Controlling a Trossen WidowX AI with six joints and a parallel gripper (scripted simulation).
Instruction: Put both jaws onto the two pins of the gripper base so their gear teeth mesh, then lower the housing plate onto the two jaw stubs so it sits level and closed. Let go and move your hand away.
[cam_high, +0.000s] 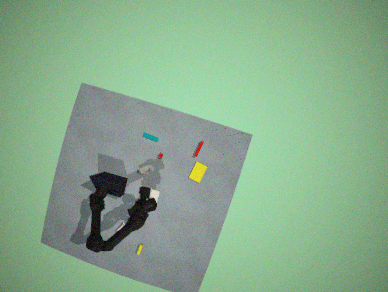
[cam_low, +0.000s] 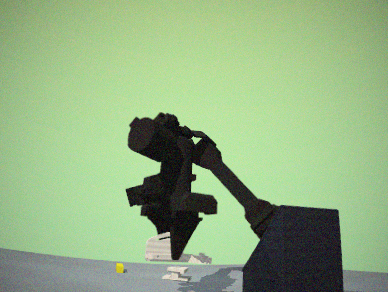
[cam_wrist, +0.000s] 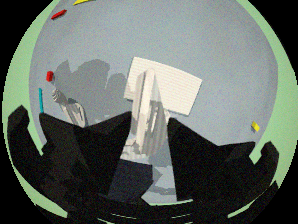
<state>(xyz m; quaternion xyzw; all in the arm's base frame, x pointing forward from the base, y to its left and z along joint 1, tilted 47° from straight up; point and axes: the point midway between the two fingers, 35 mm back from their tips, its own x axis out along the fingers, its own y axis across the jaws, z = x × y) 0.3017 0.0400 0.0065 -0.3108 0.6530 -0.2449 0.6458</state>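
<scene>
Wrist view, please: which way does the held part point?

Its long axis runs up and down there, leaning slightly. The long, off-white, ridged plastic piece has its narrow end toward the top, over the gray mat.

And what has hold of it?

The black parallel-jaw gripper is closed around it, one finger on either side.

How does it look?

Pale and matte, with a bright raised edge, fine ribbing and a shaded side. Its lower part is cluttered in the wrist view; I can't make out gear teeth.

What lies around it?

Beyond it is a cream rectangular plate with fine lines, flat on the mat. Another pale, elongated piece lies well apart, toward the left of the wrist picture.

Any colored blocks?

A teal bar and a small red block lie near that second piece. The base's pins can't be made out.
</scene>
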